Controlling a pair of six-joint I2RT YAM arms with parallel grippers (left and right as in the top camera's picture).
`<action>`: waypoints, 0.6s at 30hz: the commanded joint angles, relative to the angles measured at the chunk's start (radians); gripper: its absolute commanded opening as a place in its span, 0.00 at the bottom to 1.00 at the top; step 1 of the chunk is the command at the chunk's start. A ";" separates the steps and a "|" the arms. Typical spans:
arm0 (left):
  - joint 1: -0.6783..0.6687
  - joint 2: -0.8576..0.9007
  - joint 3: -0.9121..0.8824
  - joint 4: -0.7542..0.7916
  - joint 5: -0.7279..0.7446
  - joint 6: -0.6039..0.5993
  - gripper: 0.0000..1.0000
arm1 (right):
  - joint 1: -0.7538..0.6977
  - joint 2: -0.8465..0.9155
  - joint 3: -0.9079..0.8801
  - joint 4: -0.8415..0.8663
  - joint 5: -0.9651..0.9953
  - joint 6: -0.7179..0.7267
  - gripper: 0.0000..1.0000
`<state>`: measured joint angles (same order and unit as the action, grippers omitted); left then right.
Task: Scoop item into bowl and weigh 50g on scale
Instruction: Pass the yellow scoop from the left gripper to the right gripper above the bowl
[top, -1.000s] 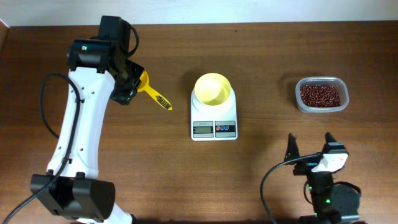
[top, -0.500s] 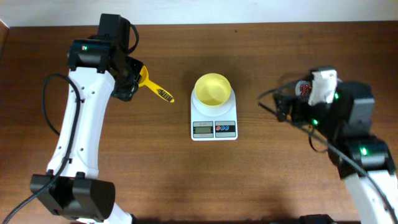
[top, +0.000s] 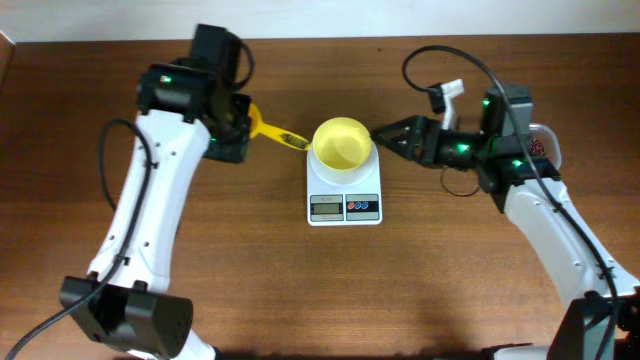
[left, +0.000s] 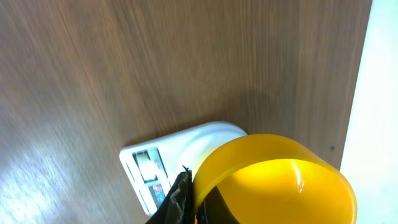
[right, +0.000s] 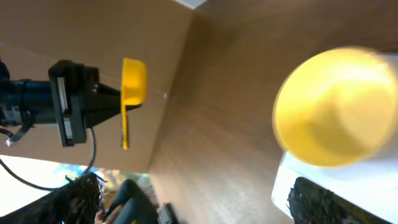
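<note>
At the middle of the wooden table (top: 450, 290), the small round pale yellow plastic bowl (top: 342, 145) sits empty on the white square digital scale (top: 344, 207), ready for filling.
The left gripper (top: 238, 133), arm stretched forward, is clamped on the bright yellow long-handled scoop (top: 270, 130) beside the bowl. The right gripper (top: 380, 134), fingers spread, points at the bowl's rim, probably to take the scoop from the left gripper.

The left arm (top: 150, 220) is stretched forward, and the fingers of the left gripper (top: 243, 122) are clamped on a scoop (top: 282, 136). The right arm (top: 550, 215) is bent inward, and the right gripper (top: 382, 134) is pointed toward the left arm with its fingers spread wide.
</note>
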<state>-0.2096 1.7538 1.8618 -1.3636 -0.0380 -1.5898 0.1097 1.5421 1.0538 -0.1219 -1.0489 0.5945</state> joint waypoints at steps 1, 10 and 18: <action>-0.074 0.015 0.002 0.013 -0.047 -0.184 0.00 | 0.091 0.001 0.012 0.101 -0.013 0.168 0.99; -0.158 0.074 0.001 0.153 0.062 -0.284 0.00 | 0.187 0.002 0.012 0.211 0.120 0.308 1.00; -0.190 0.075 0.001 0.173 0.088 -0.350 0.00 | 0.199 0.002 0.012 0.330 0.259 0.331 0.84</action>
<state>-0.3805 1.8240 1.8618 -1.1950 0.0383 -1.8637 0.2901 1.5421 1.0538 0.1814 -0.8562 0.9215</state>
